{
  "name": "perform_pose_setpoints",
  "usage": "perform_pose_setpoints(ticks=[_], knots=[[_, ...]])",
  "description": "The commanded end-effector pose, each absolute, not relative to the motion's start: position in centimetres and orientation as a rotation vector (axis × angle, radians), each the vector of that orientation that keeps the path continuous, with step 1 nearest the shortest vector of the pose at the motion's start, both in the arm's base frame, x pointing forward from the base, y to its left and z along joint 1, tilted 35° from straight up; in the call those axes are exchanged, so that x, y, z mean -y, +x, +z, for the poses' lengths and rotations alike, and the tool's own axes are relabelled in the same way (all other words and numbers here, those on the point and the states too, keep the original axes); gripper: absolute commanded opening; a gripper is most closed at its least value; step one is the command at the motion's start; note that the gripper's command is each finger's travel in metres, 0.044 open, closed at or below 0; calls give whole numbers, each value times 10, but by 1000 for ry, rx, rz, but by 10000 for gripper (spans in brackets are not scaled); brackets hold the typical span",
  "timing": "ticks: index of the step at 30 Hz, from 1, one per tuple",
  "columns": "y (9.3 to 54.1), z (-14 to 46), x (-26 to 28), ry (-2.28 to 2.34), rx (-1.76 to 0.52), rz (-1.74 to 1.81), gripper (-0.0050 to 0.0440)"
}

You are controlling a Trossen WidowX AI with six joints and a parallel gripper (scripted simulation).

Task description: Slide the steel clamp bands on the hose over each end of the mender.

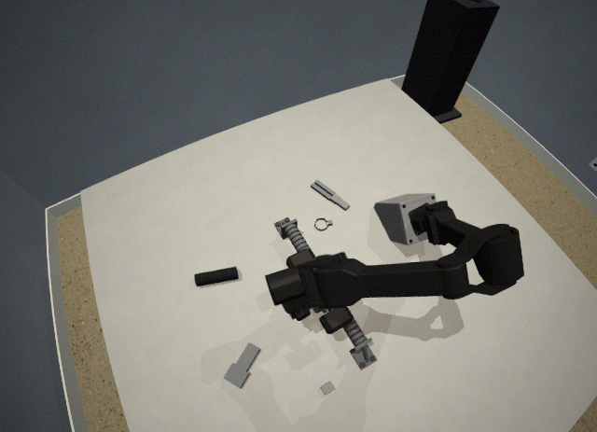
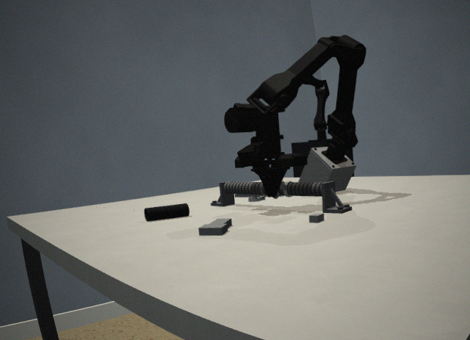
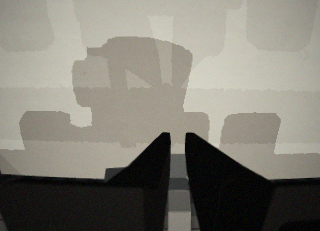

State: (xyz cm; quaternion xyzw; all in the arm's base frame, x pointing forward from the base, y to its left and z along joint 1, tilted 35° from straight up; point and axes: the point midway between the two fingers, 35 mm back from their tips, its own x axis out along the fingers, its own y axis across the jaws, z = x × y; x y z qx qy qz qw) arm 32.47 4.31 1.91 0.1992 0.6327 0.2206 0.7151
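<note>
Mid-hose (image 2: 242, 187), fingers seemingly on band (image 3: 178, 191).

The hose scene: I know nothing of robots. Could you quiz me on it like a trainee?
1. True or false: the gripper hangs high above the hose.
2. The black cylinder lies: A) on the hose; B) apart from the hose; C) in the gripper.
3. In the wrist view, what grey thing sits between the fingers?

Key:
1. False; its tips are down at the hose.
2. B.
3. A band on the hose; the gripper is shut on it.
</note>
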Motion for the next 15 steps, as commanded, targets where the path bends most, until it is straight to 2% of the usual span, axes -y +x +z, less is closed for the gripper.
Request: perform_pose_setpoints(ticks=[1,15], knots=[[325,17,-41,440,-1402,490,0],[326,9,-30,440,-1402,490,0]])
